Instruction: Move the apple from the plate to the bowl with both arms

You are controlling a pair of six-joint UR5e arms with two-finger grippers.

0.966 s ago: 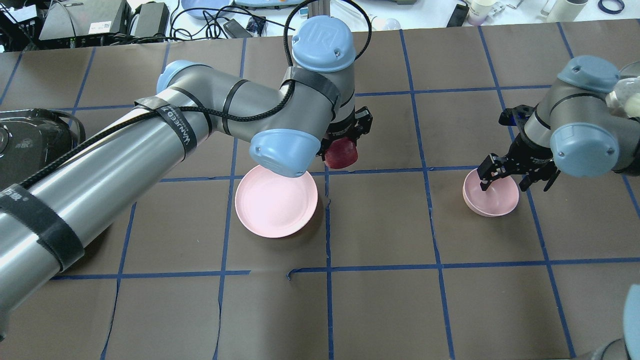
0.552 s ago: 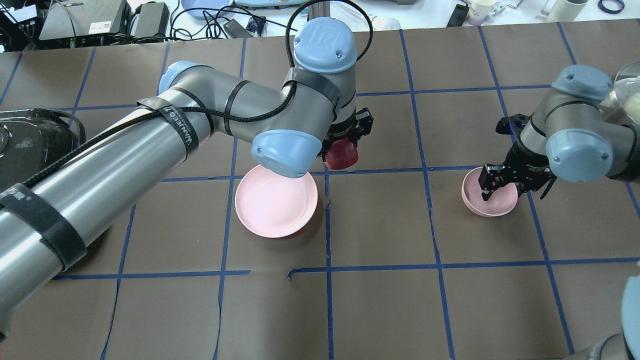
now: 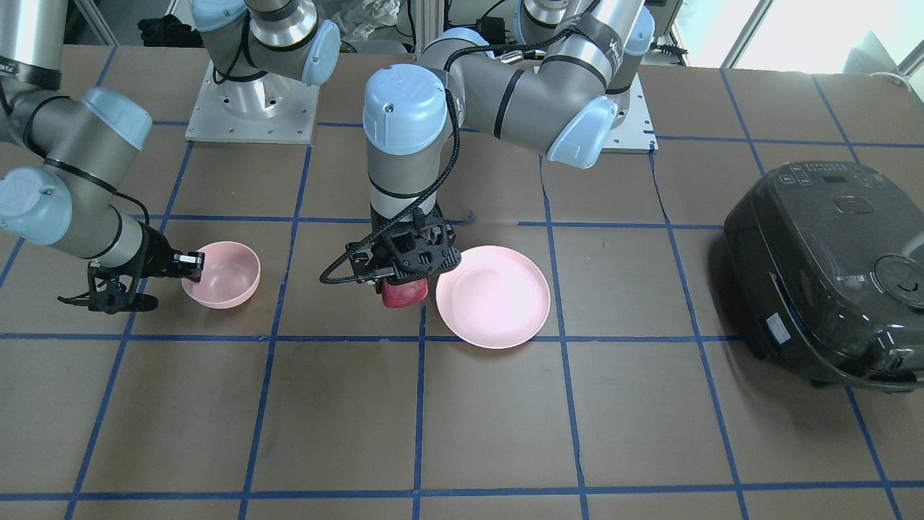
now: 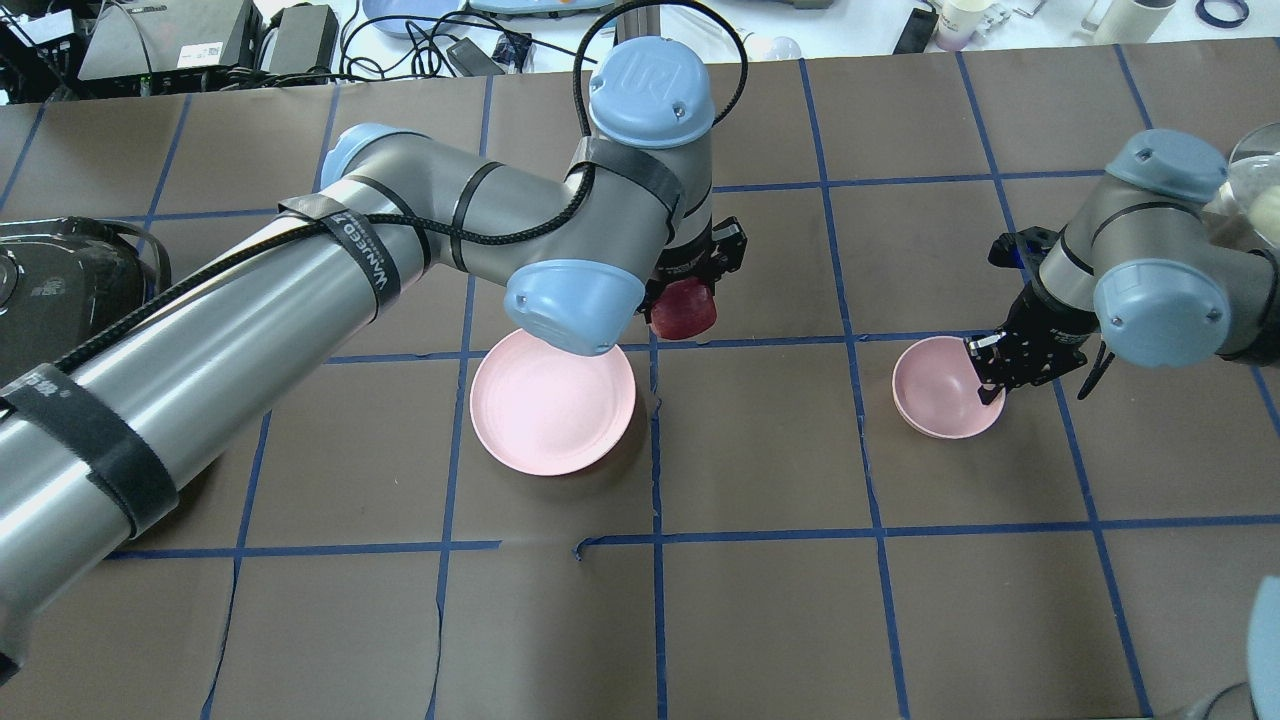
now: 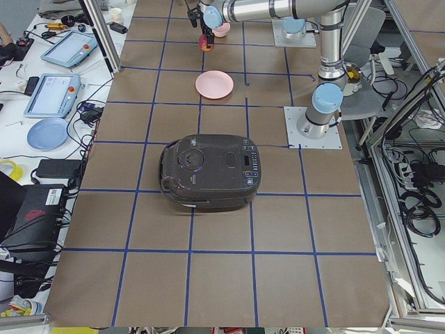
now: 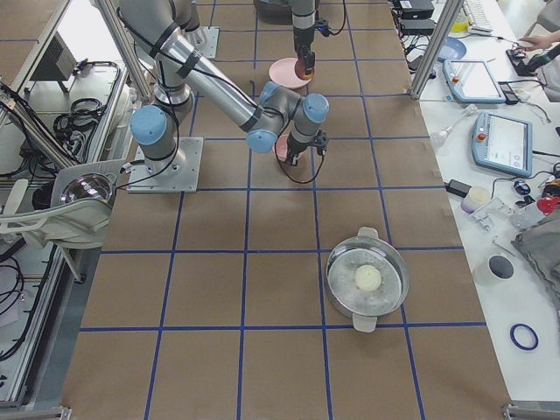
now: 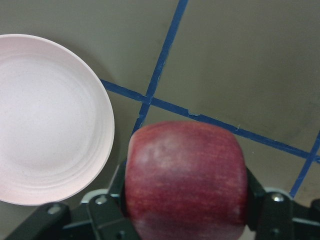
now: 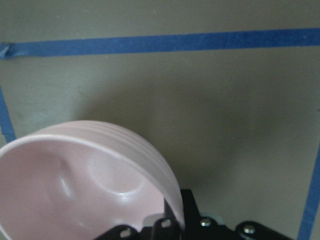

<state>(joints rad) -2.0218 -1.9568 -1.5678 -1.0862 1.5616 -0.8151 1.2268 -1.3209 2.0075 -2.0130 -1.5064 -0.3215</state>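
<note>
Left gripper (image 3: pixel 403 283) pinches your blocky, mottled dark-red apple (image 7: pixel 185 170); right gripper (image 4: pixel 990 375) clamps the bowl (image 4: pixel 935 398) by its rim.

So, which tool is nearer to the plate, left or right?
Left. The left tool holds the apple just beside the plate; the right tool grips the rim of the bowl, well off to the side.

The brown table (image 4: pixel 760 450), gridded with blue tape (image 4: pixel 656 470), carries a wide shallow pale pink plate (image 4: pixel 552 400) near its middle, a dark glossy rice cooker (image 3: pixel 823 267) toward one end, and a lidded steel pot (image 6: pixel 367 280) toward the other.
</note>
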